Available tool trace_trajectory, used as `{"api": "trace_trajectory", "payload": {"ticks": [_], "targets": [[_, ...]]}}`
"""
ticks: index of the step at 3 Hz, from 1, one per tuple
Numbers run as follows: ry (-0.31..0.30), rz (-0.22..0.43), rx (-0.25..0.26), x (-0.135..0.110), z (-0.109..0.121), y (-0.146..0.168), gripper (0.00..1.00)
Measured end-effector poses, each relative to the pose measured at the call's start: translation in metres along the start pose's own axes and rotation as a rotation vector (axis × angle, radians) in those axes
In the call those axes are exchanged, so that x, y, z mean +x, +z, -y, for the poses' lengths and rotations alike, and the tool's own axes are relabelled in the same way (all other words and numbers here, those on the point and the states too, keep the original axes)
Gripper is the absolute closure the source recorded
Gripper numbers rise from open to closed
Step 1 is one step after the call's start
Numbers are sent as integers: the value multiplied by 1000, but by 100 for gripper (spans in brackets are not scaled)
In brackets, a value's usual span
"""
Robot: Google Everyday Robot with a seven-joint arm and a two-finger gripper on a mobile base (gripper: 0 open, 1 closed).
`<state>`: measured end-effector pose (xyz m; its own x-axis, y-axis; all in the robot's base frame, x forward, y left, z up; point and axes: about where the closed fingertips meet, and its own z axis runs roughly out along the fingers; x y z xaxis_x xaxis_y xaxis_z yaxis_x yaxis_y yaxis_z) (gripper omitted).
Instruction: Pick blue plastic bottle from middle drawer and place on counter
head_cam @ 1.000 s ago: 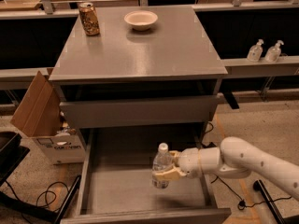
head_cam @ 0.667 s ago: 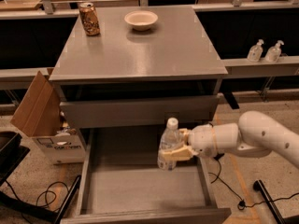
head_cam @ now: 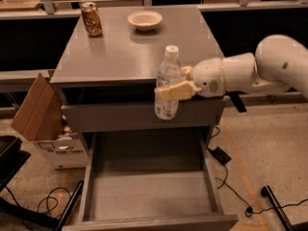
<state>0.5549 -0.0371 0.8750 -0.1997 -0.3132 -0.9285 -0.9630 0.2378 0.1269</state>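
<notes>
The gripper [head_cam: 169, 92], beside the counter [head_cam: 115, 52] edge, pinches the probably light, slippery, crushable blue plastic bottle [head_cam: 169, 71] at mid-body.

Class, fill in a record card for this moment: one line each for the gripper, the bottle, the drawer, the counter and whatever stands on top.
gripper: reaching in from the right at the counter's front edge, shut on the bottle
blue plastic bottle: upright, held in the air in front of the counter edge, not set down
middle drawer: pulled open, nothing visible inside
counter: carries a gold-brown can back left and a pale bowl at the back
task stage: bottle out of the drawer, not yet placed
</notes>
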Motion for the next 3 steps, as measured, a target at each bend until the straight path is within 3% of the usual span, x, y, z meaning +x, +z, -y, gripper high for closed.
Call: {"api": "trace_trajectory", "payload": {"ticks": [1, 2, 3], "targets": [[-13, 27, 31, -83, 23, 34, 100], [-29, 57, 57, -144, 47, 87, 100], [-72, 67, 90, -181, 67, 148, 100]]}}
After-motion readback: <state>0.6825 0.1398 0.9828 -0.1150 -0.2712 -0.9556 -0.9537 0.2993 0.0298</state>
